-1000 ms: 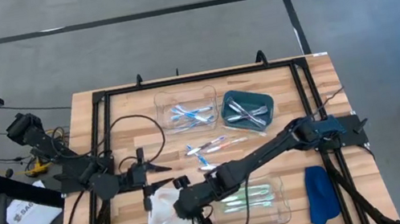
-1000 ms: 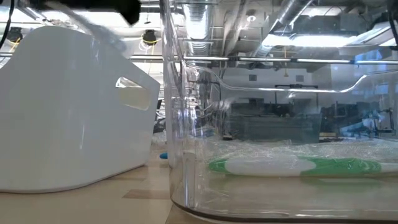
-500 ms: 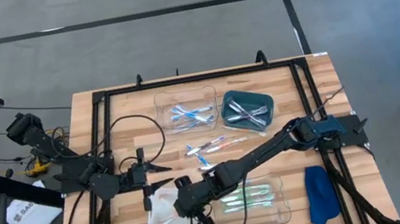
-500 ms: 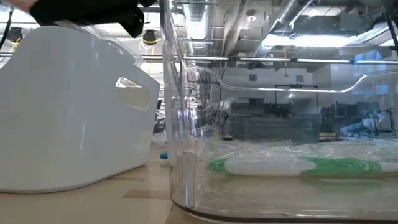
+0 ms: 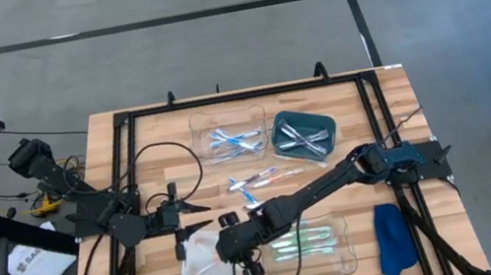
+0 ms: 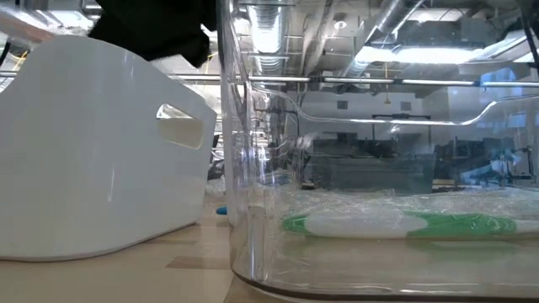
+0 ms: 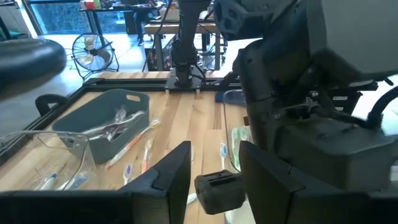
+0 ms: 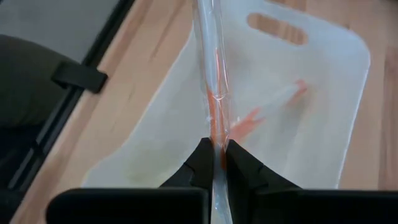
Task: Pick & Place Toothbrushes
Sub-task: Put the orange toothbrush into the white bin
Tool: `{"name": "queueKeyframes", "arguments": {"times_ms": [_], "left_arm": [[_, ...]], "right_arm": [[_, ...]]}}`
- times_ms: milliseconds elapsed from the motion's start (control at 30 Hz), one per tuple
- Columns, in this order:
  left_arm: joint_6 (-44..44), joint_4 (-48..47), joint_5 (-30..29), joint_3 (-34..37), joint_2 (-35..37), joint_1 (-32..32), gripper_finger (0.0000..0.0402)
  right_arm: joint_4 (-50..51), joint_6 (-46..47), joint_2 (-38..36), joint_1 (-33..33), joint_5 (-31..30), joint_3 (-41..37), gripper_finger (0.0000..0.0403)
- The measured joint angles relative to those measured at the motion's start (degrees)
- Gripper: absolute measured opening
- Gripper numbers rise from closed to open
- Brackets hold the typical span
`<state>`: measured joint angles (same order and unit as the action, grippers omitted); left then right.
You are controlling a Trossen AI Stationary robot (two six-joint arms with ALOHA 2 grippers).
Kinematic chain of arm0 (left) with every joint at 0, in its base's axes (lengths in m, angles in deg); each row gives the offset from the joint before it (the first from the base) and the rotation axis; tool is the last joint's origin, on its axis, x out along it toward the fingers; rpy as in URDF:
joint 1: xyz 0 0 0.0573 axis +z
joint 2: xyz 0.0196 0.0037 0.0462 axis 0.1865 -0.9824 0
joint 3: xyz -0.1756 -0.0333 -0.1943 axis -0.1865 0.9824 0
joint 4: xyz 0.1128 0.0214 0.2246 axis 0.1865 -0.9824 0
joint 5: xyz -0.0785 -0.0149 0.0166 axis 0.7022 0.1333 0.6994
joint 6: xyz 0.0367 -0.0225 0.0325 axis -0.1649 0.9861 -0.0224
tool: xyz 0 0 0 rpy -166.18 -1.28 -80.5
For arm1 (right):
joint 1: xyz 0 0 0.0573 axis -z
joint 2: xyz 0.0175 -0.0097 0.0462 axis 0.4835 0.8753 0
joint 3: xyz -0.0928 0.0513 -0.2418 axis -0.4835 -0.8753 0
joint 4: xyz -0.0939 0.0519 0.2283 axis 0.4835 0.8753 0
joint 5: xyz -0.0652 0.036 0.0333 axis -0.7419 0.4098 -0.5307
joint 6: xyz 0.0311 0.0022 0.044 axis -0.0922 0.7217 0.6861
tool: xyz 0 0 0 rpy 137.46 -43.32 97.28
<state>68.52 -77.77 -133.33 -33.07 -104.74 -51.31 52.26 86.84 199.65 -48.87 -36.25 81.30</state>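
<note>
The left gripper (image 5: 199,206) waited over the left side of the table, its fingers spread apart and holding nothing, pointed toward the middle.

Just in front of it sat the white bin (image 5: 204,262) near the front edge. The right gripper (image 8: 214,157) hung directly above that bin, fingers pinched on an orange-pink toothbrush (image 8: 211,87) in a clear wrapper, the brush sticking out ahead of the fingers over the bin's floor. One wrapped orange toothbrush (image 8: 273,102) already lay inside, so that bin looked to have been started but was far from full.

Next along, the clear front tray (image 5: 344,259) held a few green toothbrushes (image 5: 300,242), lying flat and side by side; the level camera showed one of them pressed close against the tray wall.

On the bare wood in the middle of the table a small cluster of loose toothbrushes (image 5: 255,182) remained, orange-pink and blue among them. Those looked to me like the work still left.

Toward the back, the clear back tray (image 5: 252,113) held light blue toothbrushes (image 5: 232,141), and beside it the teal tray (image 5: 302,120) held white-grey ones (image 5: 297,137). How many lay in each I could not count from above.

A blue cloth (image 5: 393,237) lay at the right front corner, untouched by either arm.
</note>
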Motion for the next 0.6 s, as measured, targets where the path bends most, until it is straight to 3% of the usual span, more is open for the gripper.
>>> {"name": "queueKeyframes", "arguments": {"times_ms": [600], "left_arm": [[0.2, 0.1, 0.0, 0.0, 0.0, 0.0, 0.0131]], "right_arm": [[0.4, 1.6, 3.8, -0.2, -1.4, 0.1, 0.0013]]}}
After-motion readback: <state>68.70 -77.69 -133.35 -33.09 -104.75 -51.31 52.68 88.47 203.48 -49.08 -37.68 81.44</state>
